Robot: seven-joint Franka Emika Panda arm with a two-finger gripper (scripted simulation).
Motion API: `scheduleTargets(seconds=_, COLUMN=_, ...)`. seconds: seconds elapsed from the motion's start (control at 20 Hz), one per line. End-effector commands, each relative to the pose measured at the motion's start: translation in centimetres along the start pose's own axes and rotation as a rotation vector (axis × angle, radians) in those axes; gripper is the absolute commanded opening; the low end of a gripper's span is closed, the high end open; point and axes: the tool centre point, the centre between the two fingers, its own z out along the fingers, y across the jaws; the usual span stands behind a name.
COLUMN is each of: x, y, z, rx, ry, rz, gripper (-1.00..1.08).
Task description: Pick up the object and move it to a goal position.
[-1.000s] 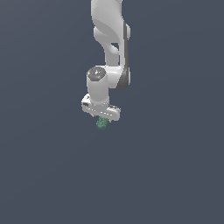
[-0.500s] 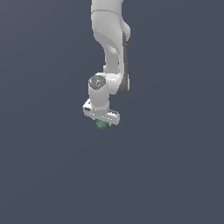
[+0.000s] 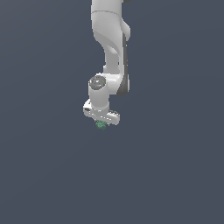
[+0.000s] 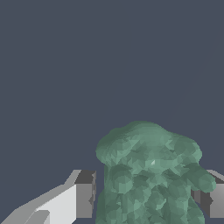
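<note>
The object is a small lumpy teal-green blob that pokes out just under the white gripper bar in the exterior view. In the wrist view the object fills the space between the two grey fingertips. My gripper is shut on it, one finger on each side. The arm hangs down from above, with the hand held over the plain dark grey ground. The fingers themselves are mostly hidden behind the bar in the exterior view.
Plain dark grey ground lies all around. No other objects, containers or edges show in either view.
The arm has stayed almost still while the fingers closed on the object. The wrist has not turned, so the gripper bar sits at the same angle.
</note>
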Motion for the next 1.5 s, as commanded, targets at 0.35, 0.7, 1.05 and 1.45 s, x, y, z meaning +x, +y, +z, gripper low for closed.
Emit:
scheduleTargets(seconds=0.35, x=-0.6, y=-1.0, z=-0.6, rx=0.000, ry=0.000, rz=0.000, gripper=-1.00)
scheduleTargets(seconds=0.7, x=-2.9, y=-4.8, z=-2.8, rx=0.000, ry=0.000, rz=0.000, gripper=-1.00)
scheduleTargets(seconds=1.05, x=-6.5, y=-10.8, z=-6.5, rx=-0.001, ry=0.000, rz=0.000, gripper=-1.00)
scheduleTargets(seconds=1.45, x=-10.4, y=-17.9, z=-10.7, rx=-0.002, ry=0.000, rz=0.000, gripper=-1.00)
